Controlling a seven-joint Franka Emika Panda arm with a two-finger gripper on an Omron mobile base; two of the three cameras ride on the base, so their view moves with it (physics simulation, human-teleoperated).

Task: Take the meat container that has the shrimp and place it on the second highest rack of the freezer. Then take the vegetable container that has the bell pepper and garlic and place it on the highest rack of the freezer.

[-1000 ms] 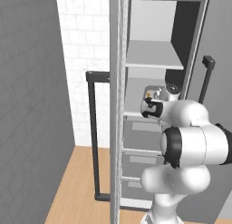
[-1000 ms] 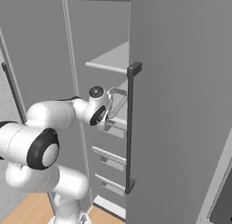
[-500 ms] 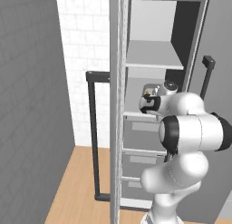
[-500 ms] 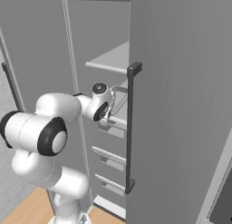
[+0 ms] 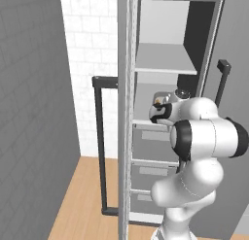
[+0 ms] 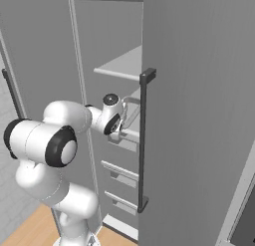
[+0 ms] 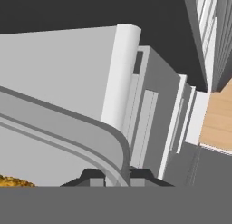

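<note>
We see our fingers (image 7: 115, 175) clamped on the rim of the meat container (image 7: 68, 137), held at the open freezer (image 5: 160, 64) beside a rack (image 5: 163, 64). The freezer door (image 6: 199, 115) stands close on one side, its handle (image 6: 144, 140) just beside the container; room is tight.

Your arm's big white elbow (image 5: 209, 137) now sits higher and less folded than a second ago, rising steadily toward the wrist in the left base view. In the right base view the wrist (image 6: 110, 113) and the container (image 6: 128, 110) it carries have edged slightly toward the freezer shelf (image 6: 130, 133).
</note>
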